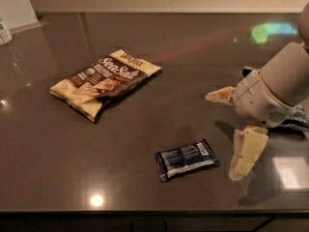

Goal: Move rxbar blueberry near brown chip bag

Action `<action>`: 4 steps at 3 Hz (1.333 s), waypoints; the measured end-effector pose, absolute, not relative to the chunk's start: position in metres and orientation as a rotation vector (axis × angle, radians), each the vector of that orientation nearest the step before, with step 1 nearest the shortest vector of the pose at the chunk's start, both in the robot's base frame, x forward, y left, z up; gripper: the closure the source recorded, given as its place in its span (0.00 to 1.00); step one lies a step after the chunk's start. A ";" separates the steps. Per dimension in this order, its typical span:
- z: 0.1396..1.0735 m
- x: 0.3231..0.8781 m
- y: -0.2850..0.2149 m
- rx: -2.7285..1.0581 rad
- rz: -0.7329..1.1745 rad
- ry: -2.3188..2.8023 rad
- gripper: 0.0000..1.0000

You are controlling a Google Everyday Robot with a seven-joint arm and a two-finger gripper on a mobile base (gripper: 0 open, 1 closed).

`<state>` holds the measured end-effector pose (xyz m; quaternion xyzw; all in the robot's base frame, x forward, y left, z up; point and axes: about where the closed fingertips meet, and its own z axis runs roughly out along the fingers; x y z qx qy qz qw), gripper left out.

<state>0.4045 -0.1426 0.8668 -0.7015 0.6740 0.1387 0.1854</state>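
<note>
The rxbar blueberry (186, 159), a small flat navy bar with pale text, lies on the dark counter near the front edge. The brown chip bag (104, 79), brown and cream with "Sea Salt" script, lies flat to the upper left of it, well apart. My gripper (224, 132) hangs just right of the bar, above the counter, with its cream fingers (248, 150) spread wide. It is open and holds nothing.
A dark blue bag (298, 118) lies at the right edge, mostly hidden behind my arm (282, 83). A white container (4, 31) stands at the far left. The counter's front edge (145, 210) runs just below the bar.
</note>
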 end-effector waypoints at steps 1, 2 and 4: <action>0.847 0.402 -0.127 -1.992 0.447 1.853 0.00; 0.835 0.401 -0.115 -1.997 0.487 1.819 0.00; 0.822 0.396 -0.100 -2.018 0.534 1.773 0.16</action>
